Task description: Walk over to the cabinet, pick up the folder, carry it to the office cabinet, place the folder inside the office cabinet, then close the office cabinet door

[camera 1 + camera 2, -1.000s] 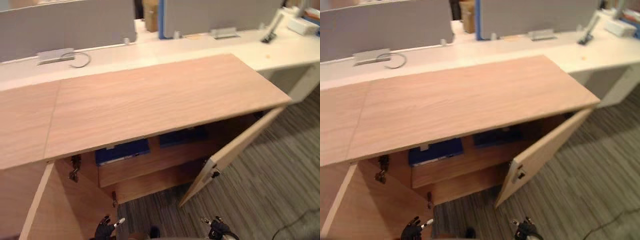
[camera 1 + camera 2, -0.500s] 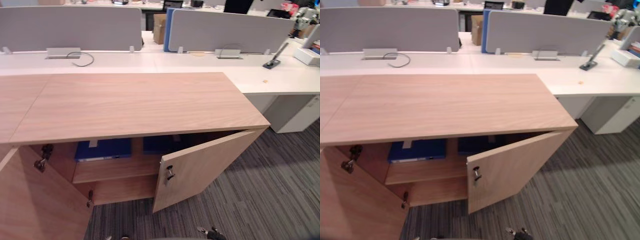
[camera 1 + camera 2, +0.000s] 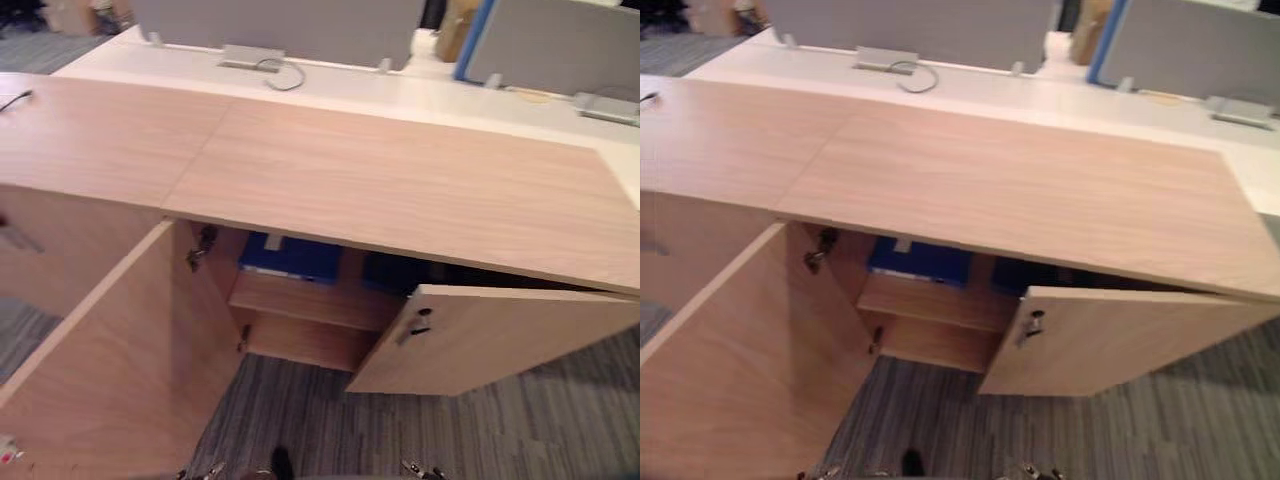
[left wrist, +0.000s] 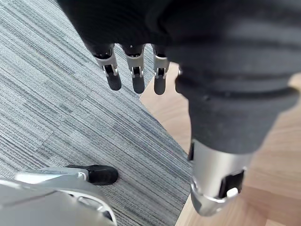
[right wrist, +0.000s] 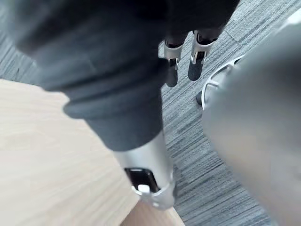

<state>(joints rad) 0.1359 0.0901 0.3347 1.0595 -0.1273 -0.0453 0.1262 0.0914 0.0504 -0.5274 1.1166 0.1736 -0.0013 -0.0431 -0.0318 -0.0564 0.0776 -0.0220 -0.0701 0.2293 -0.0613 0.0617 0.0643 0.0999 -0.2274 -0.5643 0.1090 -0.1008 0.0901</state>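
Left hand, right hand hung slack, empty. Blue folder shelved; right door wanted flat-palm push near free edge.

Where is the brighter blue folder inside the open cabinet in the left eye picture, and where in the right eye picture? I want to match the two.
Left eye view: the blue folder lies on the shelf, left of the picture's middle, just under the cabinet top.
Right eye view: the same folder, slightly further left in the picture.
Shared landmark: the lock on the half-open right door, lower and to the folder's right.
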